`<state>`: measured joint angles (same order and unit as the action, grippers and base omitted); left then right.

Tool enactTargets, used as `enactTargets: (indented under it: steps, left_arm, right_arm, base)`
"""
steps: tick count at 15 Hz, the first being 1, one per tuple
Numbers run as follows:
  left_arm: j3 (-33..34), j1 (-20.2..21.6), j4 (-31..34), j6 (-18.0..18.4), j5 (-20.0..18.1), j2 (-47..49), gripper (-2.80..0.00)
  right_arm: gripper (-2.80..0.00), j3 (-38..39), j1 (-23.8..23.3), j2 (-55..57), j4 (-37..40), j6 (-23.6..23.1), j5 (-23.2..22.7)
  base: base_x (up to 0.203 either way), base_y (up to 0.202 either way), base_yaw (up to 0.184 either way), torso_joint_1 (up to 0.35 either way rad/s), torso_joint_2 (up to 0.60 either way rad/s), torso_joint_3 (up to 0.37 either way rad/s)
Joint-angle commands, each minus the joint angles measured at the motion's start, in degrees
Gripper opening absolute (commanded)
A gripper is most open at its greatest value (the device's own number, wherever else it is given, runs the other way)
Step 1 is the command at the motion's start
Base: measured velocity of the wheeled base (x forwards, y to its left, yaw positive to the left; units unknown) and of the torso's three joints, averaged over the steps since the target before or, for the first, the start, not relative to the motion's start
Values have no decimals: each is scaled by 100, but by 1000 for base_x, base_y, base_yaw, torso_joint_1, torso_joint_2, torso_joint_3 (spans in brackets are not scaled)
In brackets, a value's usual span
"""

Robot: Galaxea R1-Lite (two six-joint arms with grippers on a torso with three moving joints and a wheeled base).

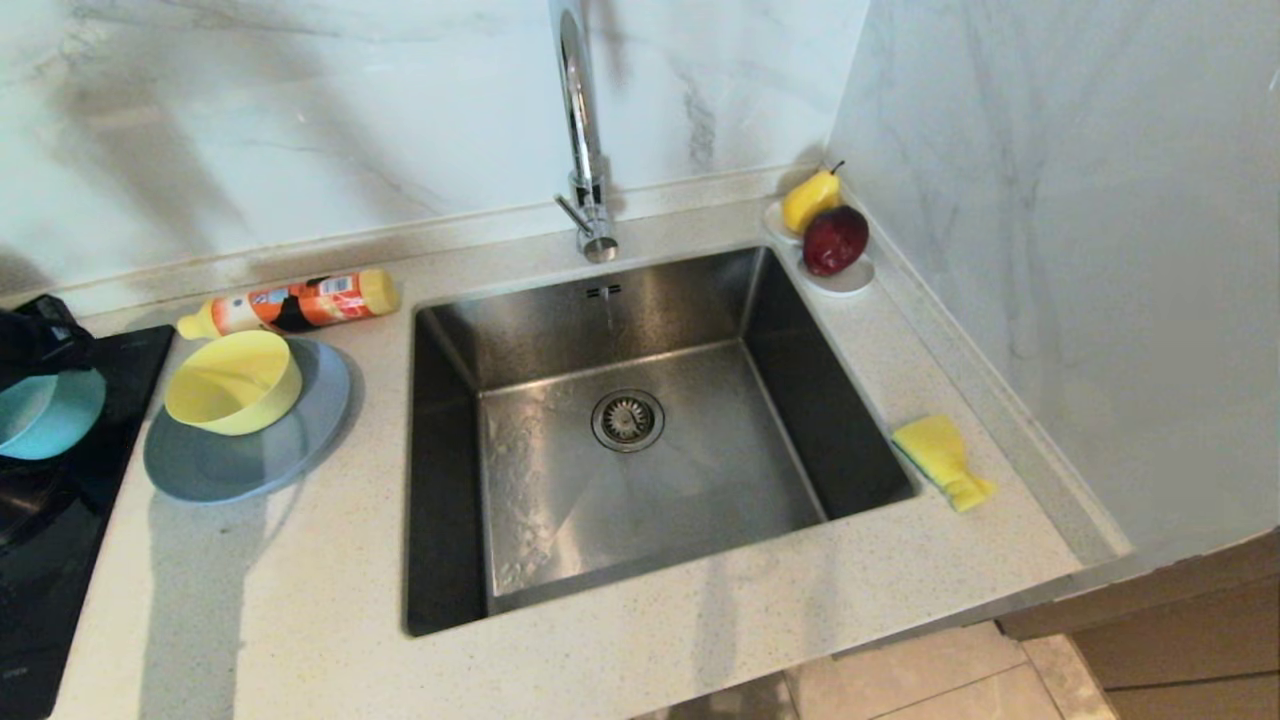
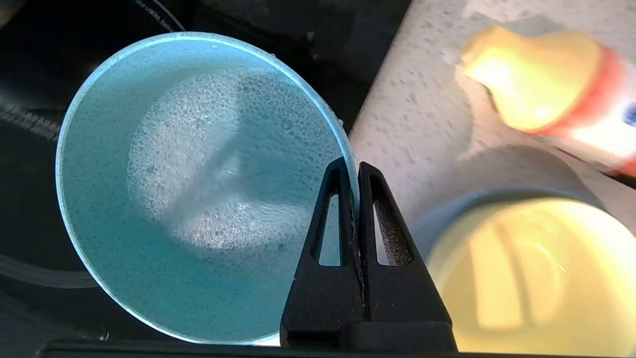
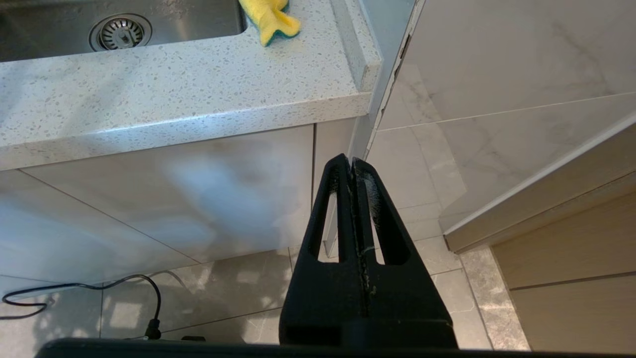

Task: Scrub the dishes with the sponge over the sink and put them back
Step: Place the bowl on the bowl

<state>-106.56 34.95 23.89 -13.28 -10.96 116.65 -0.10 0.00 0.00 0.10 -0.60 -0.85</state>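
A small teal-blue bowl [image 1: 45, 415] sits at the far left over the black cooktop [image 1: 60, 540]; foam covers its inside [image 2: 198, 189]. My left gripper [image 2: 351, 169] is shut on the bowl's rim, one finger inside and one outside. In the head view the left gripper [image 1: 40, 345] is a dark shape above the bowl. The pale yellow-green bowl [image 1: 235, 382] lies tilted on the grey-blue plate [image 1: 215, 465]. The yellow sponge [image 1: 942, 460] lies on the counter right of the sink [image 1: 640, 420]. My right gripper [image 3: 352, 161] hangs shut and empty below the counter front.
An orange detergent bottle [image 1: 295, 305] lies behind the plate. The chrome faucet [image 1: 585, 130] stands behind the sink. A white dish [image 1: 845, 280] with a pear and a dark red fruit is in the back right corner. A marble wall closes the right side.
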Motion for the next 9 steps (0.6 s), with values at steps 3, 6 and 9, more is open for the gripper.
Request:
enactTargets:
  steps: [3, 6, 9]
  left_arm:
    - [19, 3, 246, 7, -95, -589, -280]
    - [21, -98, 660, -7, -530, -1139, -280]
    - [29, -726, 899, -87, -539, -1392, -280]
  right_arm:
    - [-280, 1, 0, 9, -1, -2, -3]
    - [-280, 1, 0, 9, -1, -2, -3]
    - [-280, 1, 0, 9, -1, -2, -3]
  base:
    - [0, 0, 0, 0, 0, 0]
    - [0, 0, 0, 0, 0, 0]
    - [0, 0, 0, 0, 0, 0]
